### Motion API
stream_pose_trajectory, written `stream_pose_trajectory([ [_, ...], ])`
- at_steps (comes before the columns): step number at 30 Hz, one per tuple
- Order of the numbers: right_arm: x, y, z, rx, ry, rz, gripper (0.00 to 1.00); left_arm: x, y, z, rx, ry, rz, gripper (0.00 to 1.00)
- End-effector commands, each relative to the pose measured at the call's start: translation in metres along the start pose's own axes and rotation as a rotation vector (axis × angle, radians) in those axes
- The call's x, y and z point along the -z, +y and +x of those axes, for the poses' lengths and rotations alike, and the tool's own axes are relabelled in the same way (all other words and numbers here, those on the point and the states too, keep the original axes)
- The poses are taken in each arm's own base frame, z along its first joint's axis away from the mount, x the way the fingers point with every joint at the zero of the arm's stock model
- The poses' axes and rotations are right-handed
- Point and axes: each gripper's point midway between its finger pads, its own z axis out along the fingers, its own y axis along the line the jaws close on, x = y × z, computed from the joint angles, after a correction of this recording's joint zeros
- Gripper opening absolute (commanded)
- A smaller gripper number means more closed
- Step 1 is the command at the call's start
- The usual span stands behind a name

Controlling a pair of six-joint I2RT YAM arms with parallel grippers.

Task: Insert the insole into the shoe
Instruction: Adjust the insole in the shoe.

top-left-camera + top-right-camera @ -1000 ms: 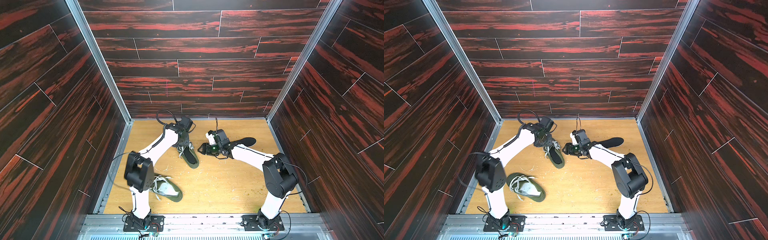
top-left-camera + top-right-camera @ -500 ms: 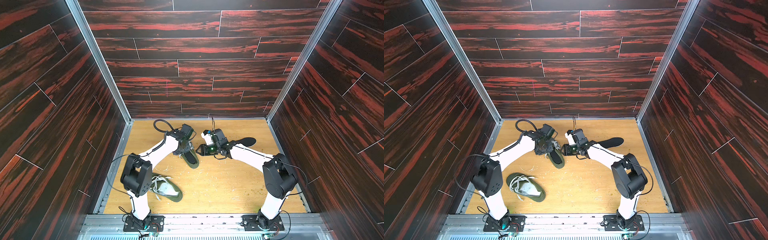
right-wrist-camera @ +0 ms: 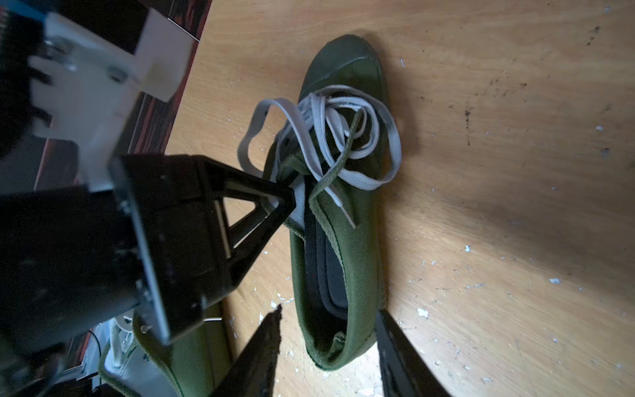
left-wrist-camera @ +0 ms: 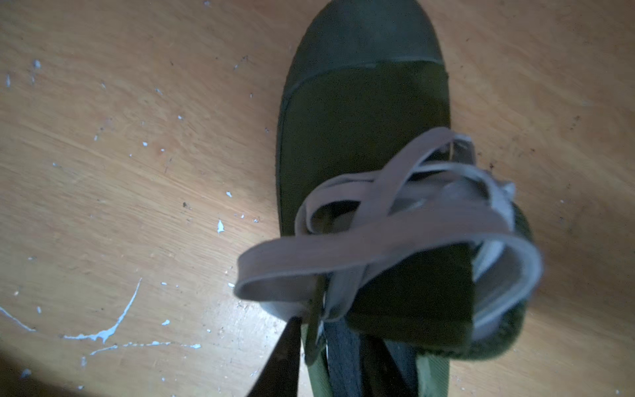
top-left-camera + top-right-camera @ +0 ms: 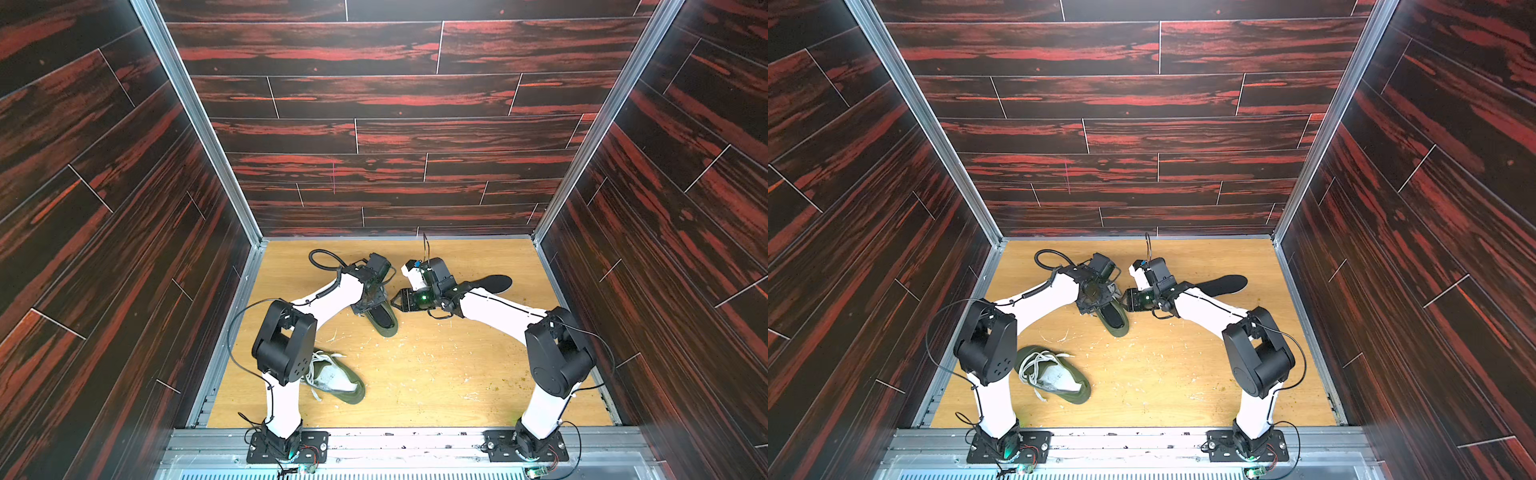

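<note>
An olive canvas shoe [image 5: 387,327] [image 5: 1119,325] with loose grey laces lies on the wooden floor between both arms. A dark insole [image 3: 331,271] [image 4: 343,361] lies inside it, reaching from under the tongue back to the heel. My left gripper [image 5: 372,302] [image 4: 331,364] is at the shoe's collar beside the tongue. One jaw is outside the side wall and one is inside on the insole, and they are closing on the wall and the insole's edge. My right gripper [image 5: 397,300] [image 3: 330,350] hovers part open just to the right of the shoe.
A second olive shoe [image 5: 337,377] [image 5: 1054,376] with pale lining and white laces lies front left, by the left arm's base. Another dark insole [image 5: 492,282] [image 5: 1224,284] lies flat at the back right, behind the right arm. Dark walls enclose the floor on three sides.
My left gripper came forward and down onto the shoe's collar and its jaws narrowed. The right gripper shifted slightly towards the shoe and narrowed a little. The shoe stayed put.
</note>
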Motion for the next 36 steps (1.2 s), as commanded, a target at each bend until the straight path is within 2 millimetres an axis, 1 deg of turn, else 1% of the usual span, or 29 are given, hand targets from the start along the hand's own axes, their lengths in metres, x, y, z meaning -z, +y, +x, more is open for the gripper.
stream_pose_trajectory([
  [1,0.004,-0.001,0.002,0.013,0.001,-0.011,0.49,-0.005,0.003,-0.002,0.012,-0.023,-0.041,0.30],
  [4,0.004,-0.004,0.003,0.006,0.000,-0.009,0.48,-0.009,0.004,0.000,0.009,-0.032,-0.061,0.28],
  [6,0.005,-0.006,0.004,0.002,0.001,-0.006,0.48,-0.012,0.007,0.000,0.010,-0.034,-0.077,0.24],
  [8,0.006,-0.008,0.005,0.002,0.002,-0.004,0.48,-0.015,0.010,0.002,0.013,-0.033,-0.090,0.15],
  [11,0.007,-0.011,0.007,0.003,0.010,0.010,0.48,-0.004,0.007,0.000,0.007,-0.034,-0.063,0.03],
  [12,0.007,-0.012,0.009,0.005,0.013,0.011,0.48,0.002,0.004,0.000,0.000,-0.031,-0.046,0.01],
  [14,0.006,-0.013,0.013,0.008,0.028,0.009,0.48,0.014,-0.002,0.000,-0.023,-0.018,-0.007,0.00],
  [16,0.005,-0.012,0.019,0.014,0.044,-0.009,0.48,0.023,-0.009,-0.001,-0.035,0.002,0.034,0.00],
  [18,0.002,-0.011,0.025,0.017,0.061,-0.027,0.48,0.023,-0.012,0.003,-0.036,0.048,0.060,0.00],
  [22,-0.009,-0.013,0.040,0.023,0.106,-0.018,0.52,0.016,-0.012,0.006,0.007,0.101,0.103,0.00],
  [24,-0.016,-0.021,0.047,0.026,0.125,0.032,0.52,0.016,-0.014,0.006,0.037,0.115,0.139,0.00],
  [25,-0.020,-0.028,0.051,0.015,0.135,0.064,0.51,0.017,-0.017,0.005,0.054,0.125,0.165,0.00],
  [29,-0.029,-0.050,0.056,-0.018,0.119,0.147,0.51,0.027,-0.028,0.001,0.097,0.165,0.262,0.00],
  [32,-0.035,-0.059,0.061,-0.030,0.134,0.171,0.51,0.033,-0.030,-0.004,0.123,0.184,0.314,0.00],
  [35,-0.037,-0.064,0.064,-0.042,0.128,0.187,0.51,0.036,-0.026,-0.007,0.148,0.194,0.335,0.00],
  [36,-0.036,-0.066,0.064,-0.045,0.123,0.194,0.51,0.036,-0.029,-0.012,0.163,0.190,0.367,0.00],
])
